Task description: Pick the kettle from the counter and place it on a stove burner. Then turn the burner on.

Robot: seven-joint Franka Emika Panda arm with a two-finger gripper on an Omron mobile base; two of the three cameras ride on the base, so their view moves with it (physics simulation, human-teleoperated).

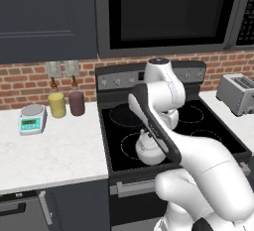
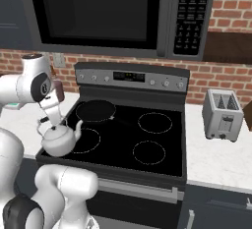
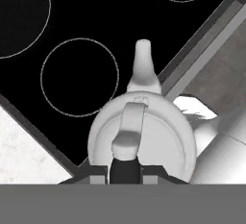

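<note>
The gripper (image 3: 125, 168), fingers clamped tight on its arched handle, holds the squat, rounded, pale metal kettle (image 2: 59, 139) over the near left edge of the glossy black glass cooktop (image 2: 162, 144), beside the speckled white counter (image 1: 54, 150).

One kettle (image 2: 59, 139), one toaster (image 2: 222, 114), one scale (image 1: 32, 118) — two jars (image 1: 57, 104), four cooktop rings (image 2: 154, 123).

Cooktop (image 2: 162, 144): rings at centre frame bare; pan (image 2: 95, 110) upper left obstructs
</note>
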